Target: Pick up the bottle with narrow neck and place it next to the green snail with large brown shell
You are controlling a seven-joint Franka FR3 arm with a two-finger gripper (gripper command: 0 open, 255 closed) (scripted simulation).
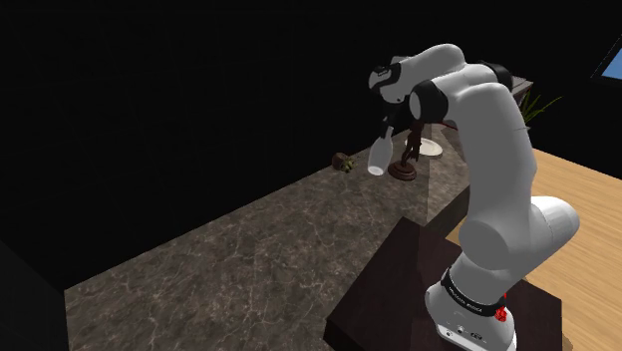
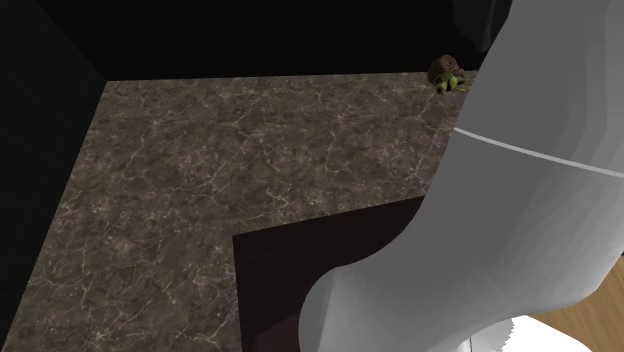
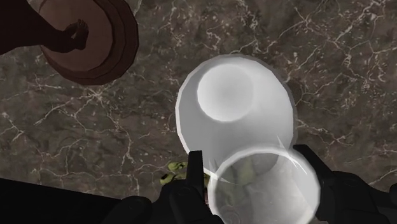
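One white bottle [image 1: 378, 158] is clasped at its upper end between the black fingers of the gripper [image 1: 385, 135], jaws closed on it. The bottle hangs tilted above the dark marble counter [image 1: 229, 259]. The green, brown-shelled snail [image 1: 344, 162] stands near, at the shoulder view's left; a brown round-based figurine [image 1: 404, 165] stands at its right

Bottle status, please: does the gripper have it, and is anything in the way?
Gripper shut on white bottle, held above the dark counter. Snail on counter close by. Brown round-based ornament near, watch it.
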